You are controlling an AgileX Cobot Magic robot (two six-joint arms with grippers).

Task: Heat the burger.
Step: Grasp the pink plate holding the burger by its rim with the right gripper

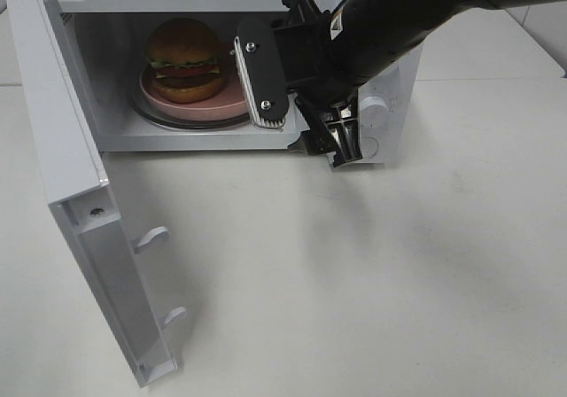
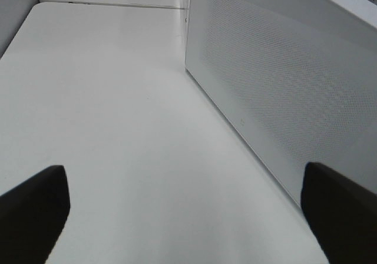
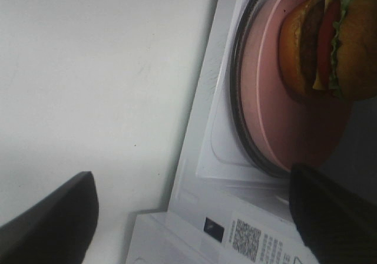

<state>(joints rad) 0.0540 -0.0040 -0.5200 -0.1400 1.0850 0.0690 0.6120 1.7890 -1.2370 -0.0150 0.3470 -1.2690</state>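
1. Where things stand: the burger is already inside the microwave, sitting upright on a pink plate on the glass turntable. In the overhead view that's around 11 o'clock.
2. The right tool hangs at the mouth of the oven, at about 3 o'clock from the burger. Its jaws are spread wide with nothing between them, and it isn't touching the plate.
3. The left tool is also wide open and empty. It hovers low over the surface next to a white perforated panel. That's probably the door, but I can't say for sure.
4. The door is swung fully open toward 8 o'clock, but I'd say the step in hand is the right tool's work inside the oven.
5. How I'd shut the door afterwards:
   - Pull the right tool straight out toward 5 o'clock first, so it clears the frame and doesn't nudge the plate.
   - Push on the door's outer face near the free edge, not near the hinge.
   - Follow the arc smoothly. A shove could slide the whole oven across the surface.
   - Press until the two latch hooks seat.
6. After that comes the knob on the panel at 3 o'clock.
7. Writing: the right wrist view shows a sticker with a QR code and small print beside it, too tiny to read. I can't see a brand anywhere.
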